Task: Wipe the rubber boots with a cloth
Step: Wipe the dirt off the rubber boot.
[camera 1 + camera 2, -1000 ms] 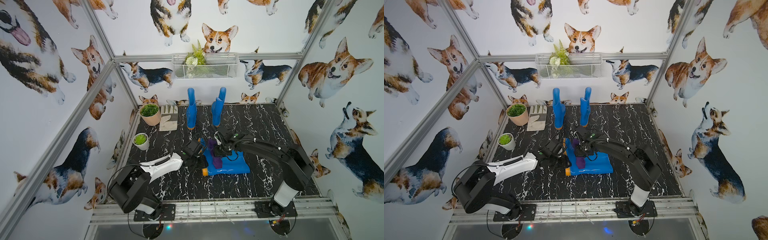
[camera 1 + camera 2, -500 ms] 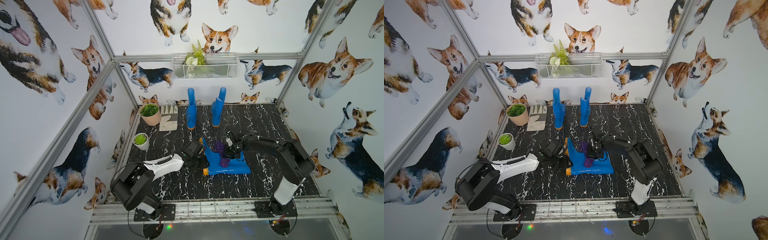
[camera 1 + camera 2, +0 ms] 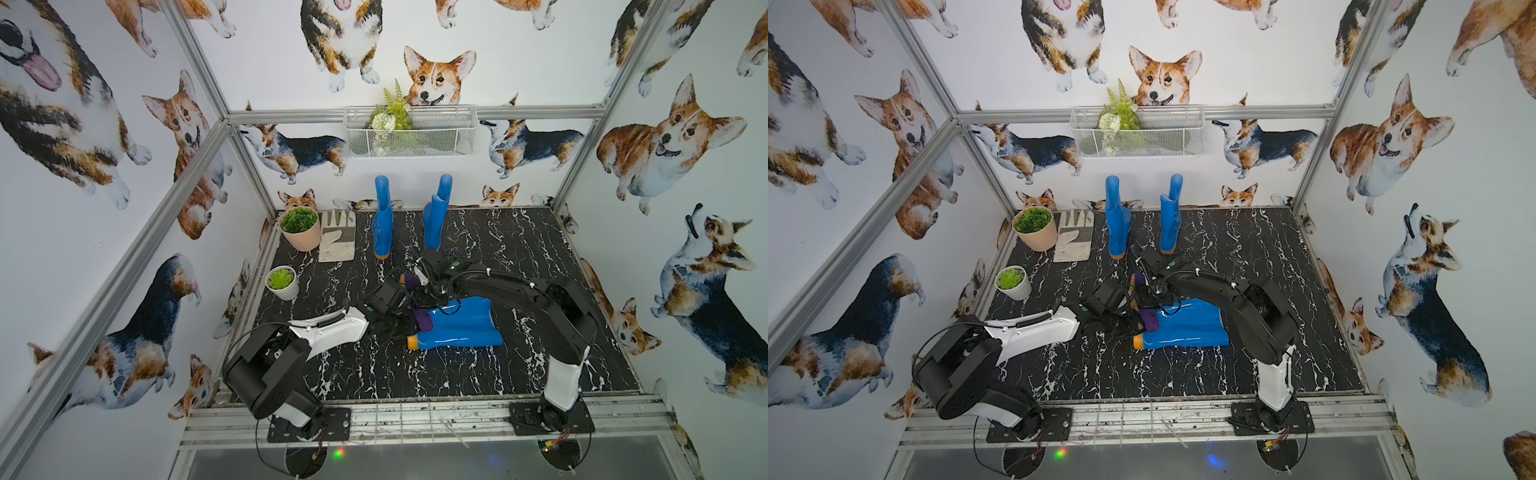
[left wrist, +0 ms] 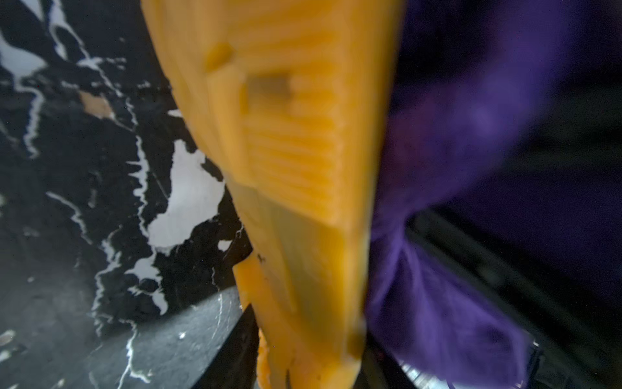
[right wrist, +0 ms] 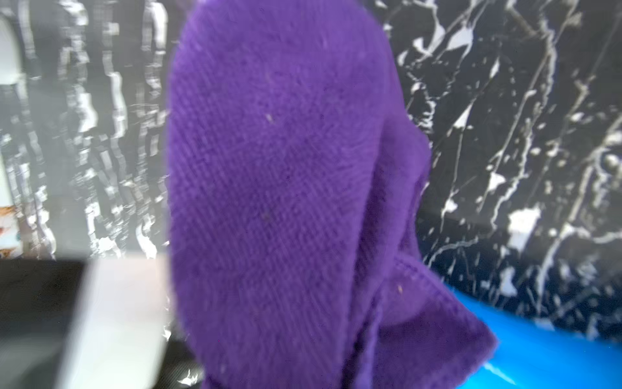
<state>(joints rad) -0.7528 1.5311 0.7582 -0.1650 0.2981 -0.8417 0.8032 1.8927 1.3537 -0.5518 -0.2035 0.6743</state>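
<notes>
One blue rubber boot lies on its side mid-table, its orange sole [image 3: 412,341] toward the left arm. Two more boots [image 3: 382,224] [image 3: 434,220] stand at the back. My left gripper [image 3: 405,297] is at the sole end. In the left wrist view the orange sole [image 4: 296,134] sits between its dark jaws, and the purple cloth [image 4: 454,168] is beside it. My right gripper [image 3: 417,282] hangs over the lying boot's foot end, shut on the cloth [image 3: 423,319]. The cloth [image 5: 279,202] fills the right wrist view and hides the jaws, with blue boot [image 5: 555,353] below.
A tan pot with a plant [image 3: 300,228] and a small white pot [image 3: 282,282] stand at the back left, with a pale work glove [image 3: 337,237] flat beside them. A wire basket [image 3: 409,133] hangs on the back wall. Walls enclose three sides.
My right gripper swept the cloth rightward along the lying boot, then back left to the foot end. The left gripper has closed slightly on the sole.
</notes>
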